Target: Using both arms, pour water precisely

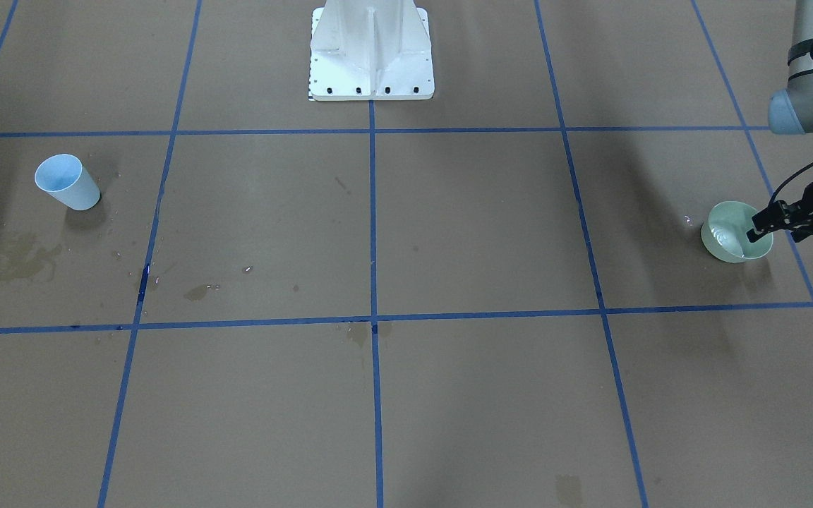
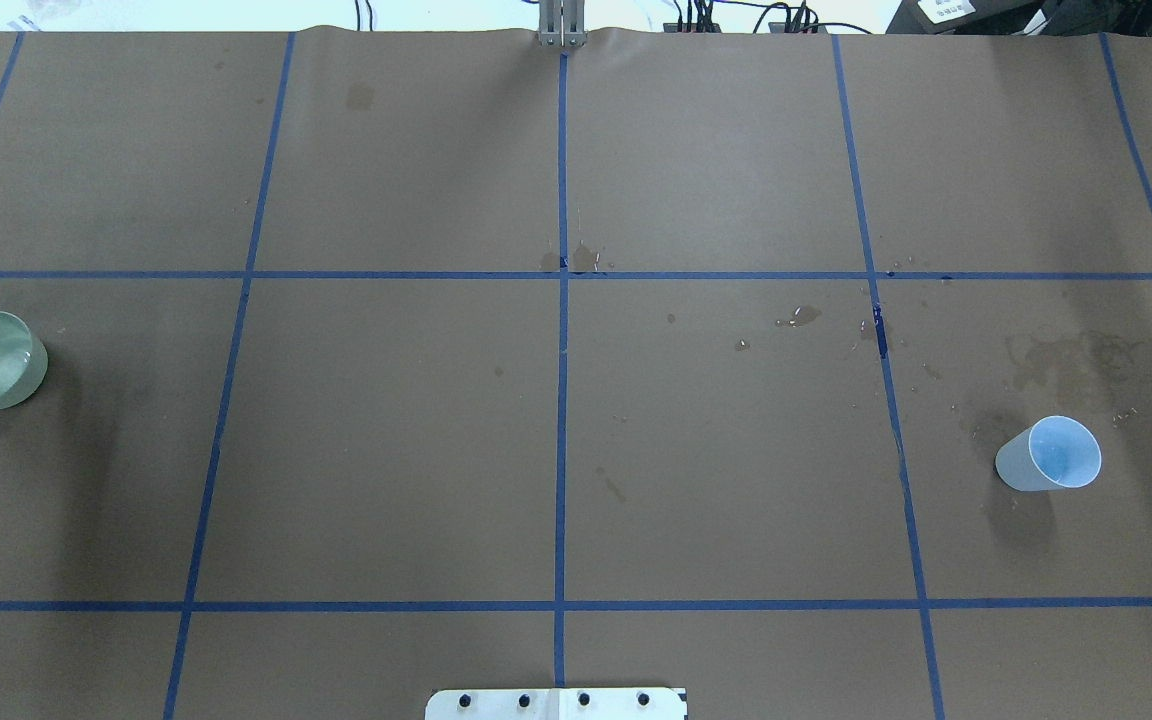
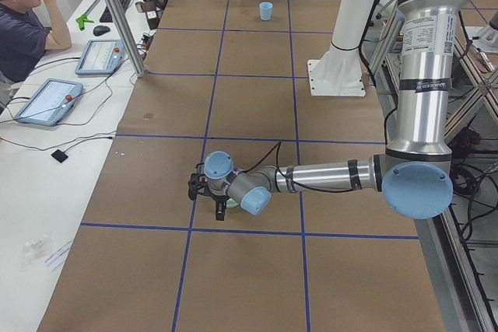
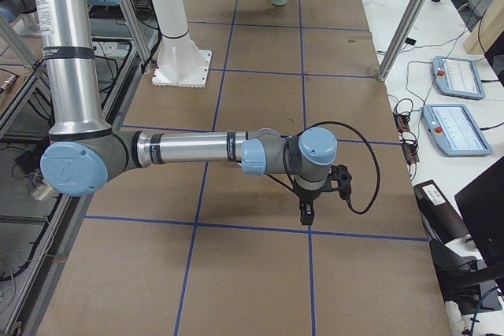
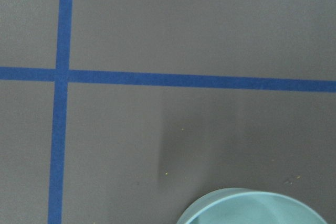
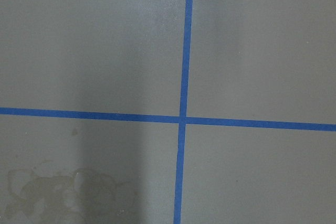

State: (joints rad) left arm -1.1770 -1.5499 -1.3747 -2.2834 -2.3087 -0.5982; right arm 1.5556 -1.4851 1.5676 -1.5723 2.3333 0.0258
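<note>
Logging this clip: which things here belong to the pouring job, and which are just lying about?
Job in hand: green bowl holding water; blue cup; left gripper at the bowl's rim; right gripper.
Lying about: white pedestal; splash stains; tablet; keyboard.

No words or numbers are showing clearly enough to read. A label (image 3: 424, 43) is wrapping the upright tube of the left arm (image 3: 327, 176), its print too small to make out. A second label (image 4: 53, 37) is sitting on the right arm (image 4: 189, 149), equally blurred. Two tablets (image 3: 47, 101) are glowing on the side bench (image 3: 47, 184), their screens illegible.
</note>
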